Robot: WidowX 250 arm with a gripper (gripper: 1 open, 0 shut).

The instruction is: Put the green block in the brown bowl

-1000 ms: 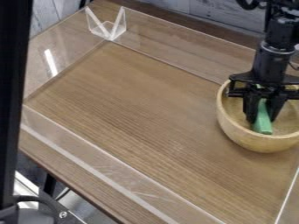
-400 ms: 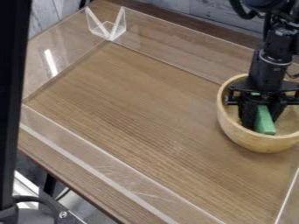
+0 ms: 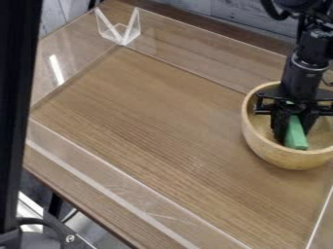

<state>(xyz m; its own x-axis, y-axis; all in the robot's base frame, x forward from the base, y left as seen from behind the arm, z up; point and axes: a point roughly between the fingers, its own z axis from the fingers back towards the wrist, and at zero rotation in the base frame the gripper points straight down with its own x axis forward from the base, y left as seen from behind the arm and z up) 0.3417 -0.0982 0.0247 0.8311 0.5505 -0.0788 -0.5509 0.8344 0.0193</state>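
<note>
The brown bowl [image 3: 267, 144] stands at the right side of the wooden table, light tan with a thick rim. The green block [image 3: 297, 132] is inside it, standing tilted with its lower end on the bowl's bottom near the front wall. My gripper [image 3: 295, 115] hangs straight down into the bowl from above. Its black fingers [image 3: 276, 117] sit on either side of the block's upper end and appear shut on it. The top of the block is hidden between the fingers.
A clear plastic wall runs around the table's edge, with a clear folded stand [image 3: 119, 26] at the back left corner. A dark upright post [image 3: 16, 107] crosses the left of the view. The wooden surface [image 3: 143, 117] stretches left of the bowl.
The gripper and block have barely moved. The block sits very slightly lower in the bowl, and the fingers keep the same spacing.
</note>
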